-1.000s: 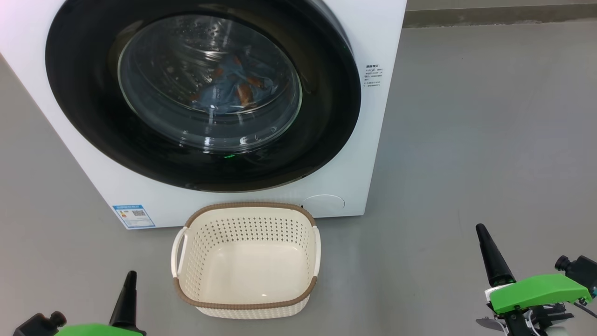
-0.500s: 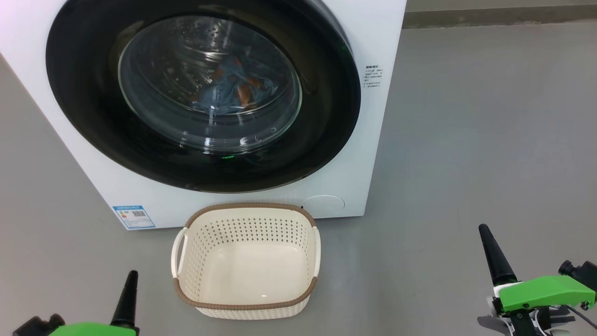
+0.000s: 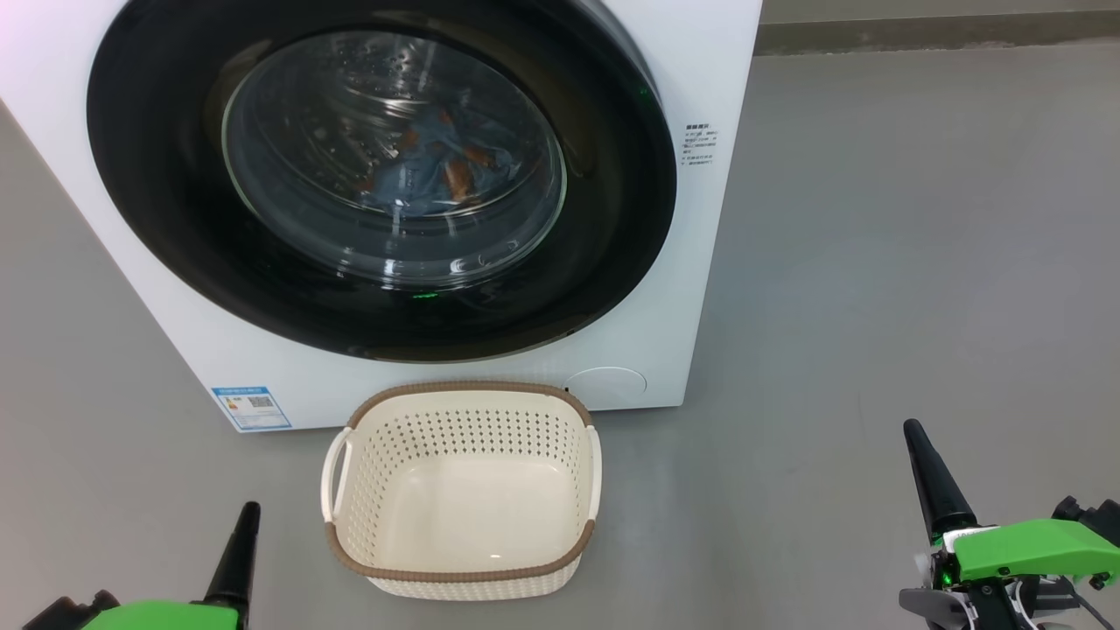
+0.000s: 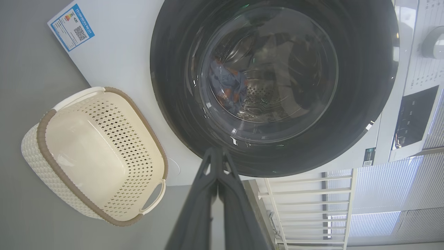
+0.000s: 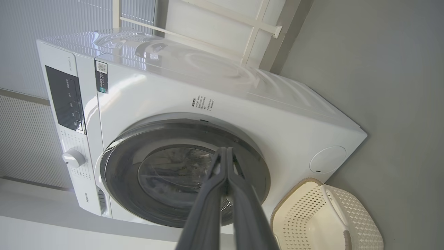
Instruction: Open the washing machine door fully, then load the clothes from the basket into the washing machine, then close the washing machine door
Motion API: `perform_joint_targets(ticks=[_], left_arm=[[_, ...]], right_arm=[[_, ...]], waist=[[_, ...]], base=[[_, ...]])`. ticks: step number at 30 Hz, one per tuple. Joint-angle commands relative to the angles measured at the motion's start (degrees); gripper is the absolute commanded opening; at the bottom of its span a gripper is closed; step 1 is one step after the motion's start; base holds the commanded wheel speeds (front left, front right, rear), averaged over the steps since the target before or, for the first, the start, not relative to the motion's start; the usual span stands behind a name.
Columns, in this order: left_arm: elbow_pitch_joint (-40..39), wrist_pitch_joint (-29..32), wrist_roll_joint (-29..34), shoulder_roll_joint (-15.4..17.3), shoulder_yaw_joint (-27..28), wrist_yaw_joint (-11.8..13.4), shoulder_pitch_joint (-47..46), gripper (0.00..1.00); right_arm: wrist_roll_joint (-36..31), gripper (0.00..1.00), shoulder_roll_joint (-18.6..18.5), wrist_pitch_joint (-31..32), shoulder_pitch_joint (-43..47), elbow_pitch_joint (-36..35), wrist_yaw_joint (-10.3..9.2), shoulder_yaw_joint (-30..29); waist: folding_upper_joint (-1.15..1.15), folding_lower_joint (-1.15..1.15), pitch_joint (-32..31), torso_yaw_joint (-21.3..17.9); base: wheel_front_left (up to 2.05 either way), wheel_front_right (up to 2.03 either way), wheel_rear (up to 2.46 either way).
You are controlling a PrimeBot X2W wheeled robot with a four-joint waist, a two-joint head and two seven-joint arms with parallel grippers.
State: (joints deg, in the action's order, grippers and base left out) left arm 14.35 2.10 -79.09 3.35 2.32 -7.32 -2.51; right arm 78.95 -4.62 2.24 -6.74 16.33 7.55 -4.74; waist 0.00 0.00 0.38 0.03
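The washing machine (image 3: 262,367) (image 5: 242,114) stands ahead with its round black-ringed door (image 3: 612,192) (image 4: 173,86) (image 5: 118,163) closed flat against the front. Behind the glass, the light-blue clothes (image 3: 437,171) (image 4: 227,86) with orange figures lie in the steel drum. The cream basket (image 3: 464,560) (image 4: 52,152) (image 5: 347,222) sits on the floor before the machine, with nothing in it. My left gripper (image 3: 248,512) (image 4: 216,151) is at the lower left, shut and holding nothing. My right gripper (image 3: 913,430) (image 5: 225,150) is at the lower right, shut and likewise bare, well clear of basket and door.
Grey floor (image 3: 875,262) stretches to the right of the machine up to a wall base (image 3: 919,31). A control panel (image 5: 66,99) and a dial (image 5: 73,158) top the machine's front. White railings (image 4: 312,208) and blinds stand beyond it.
The right gripper has drifted slightly right in the head view; the left gripper stayed at about the same height. Door, clothes and basket have not moved.
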Motion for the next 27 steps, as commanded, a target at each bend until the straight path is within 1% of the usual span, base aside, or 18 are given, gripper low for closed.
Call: perform_joint_targets(ticks=[1,23,27], left_arm=[[-1.02,0.56,-1.81,0.55,1.98,-0.14,-2.62,0.00],[-0.32,4.13,-13.19,-0.23,3.90,-0.16,-3.65,0.00],[-0.31,4.18,-13.29,-0.25,3.94,-0.16,-3.66,0.00]], right_arm=[[1.86,0.00,0.13,0.68,0.05,-1.82,-0.04,0.45],[13.06,0.00,1.70,4.24,0.55,-2.30,-0.06,-1.79],[13.18,0.00,1.72,4.28,0.56,-2.31,-0.06,-1.82]], waist=[[0.00,0.00,-0.02,0.00],[0.00,0.00,-0.20,-0.02],[0.00,0.00,-0.20,-0.02]], base=[[0.00,0.00,0.00],[0.00,0.00,0.00],[0.00,0.00,0.00]])
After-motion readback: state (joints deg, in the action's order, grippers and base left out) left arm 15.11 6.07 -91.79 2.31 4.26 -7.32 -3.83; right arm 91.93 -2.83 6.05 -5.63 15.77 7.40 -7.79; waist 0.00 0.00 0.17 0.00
